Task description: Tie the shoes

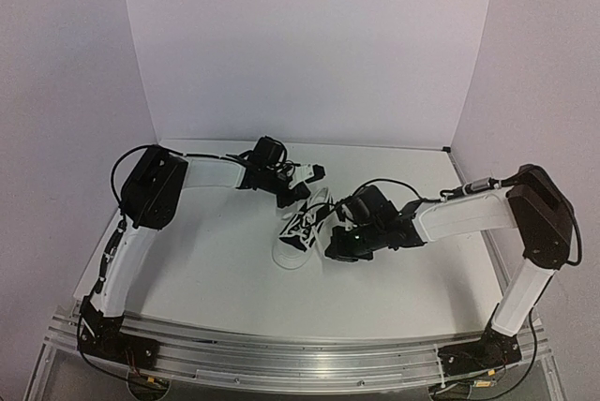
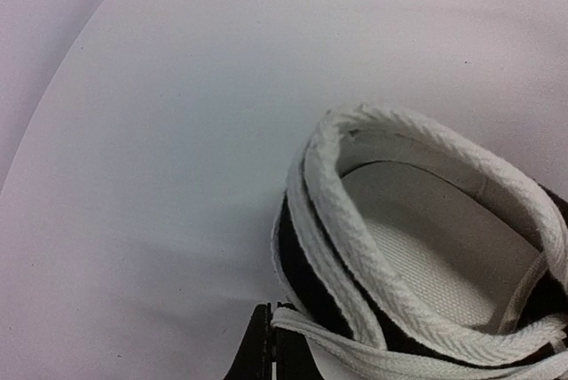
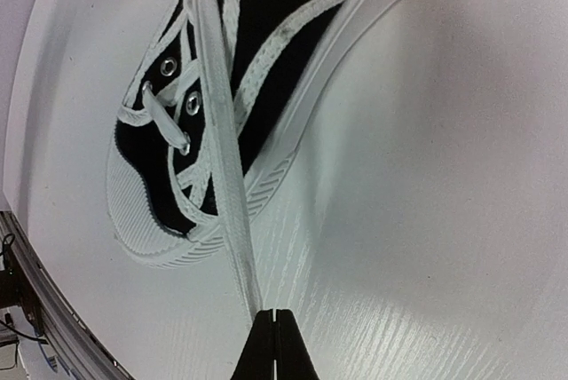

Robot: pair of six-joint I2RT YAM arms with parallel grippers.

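Note:
The black sneaker (image 1: 298, 232) with white toe cap and sole lies in the middle of the table, toe toward the near edge. My left gripper (image 1: 298, 191) is at its heel end, shut on a white lace (image 2: 373, 349) that runs beside the shoe's opening (image 2: 426, 247). My right gripper (image 1: 330, 244) is to the shoe's right, shut on the other white lace (image 3: 226, 185), which stretches taut from the eyelets (image 3: 169, 65) over the toe side down to my fingertips (image 3: 271, 331).
The white table (image 1: 216, 270) is walled by white panels at the back and sides. An aluminium rail (image 1: 281, 354) runs along the near edge by the arm bases.

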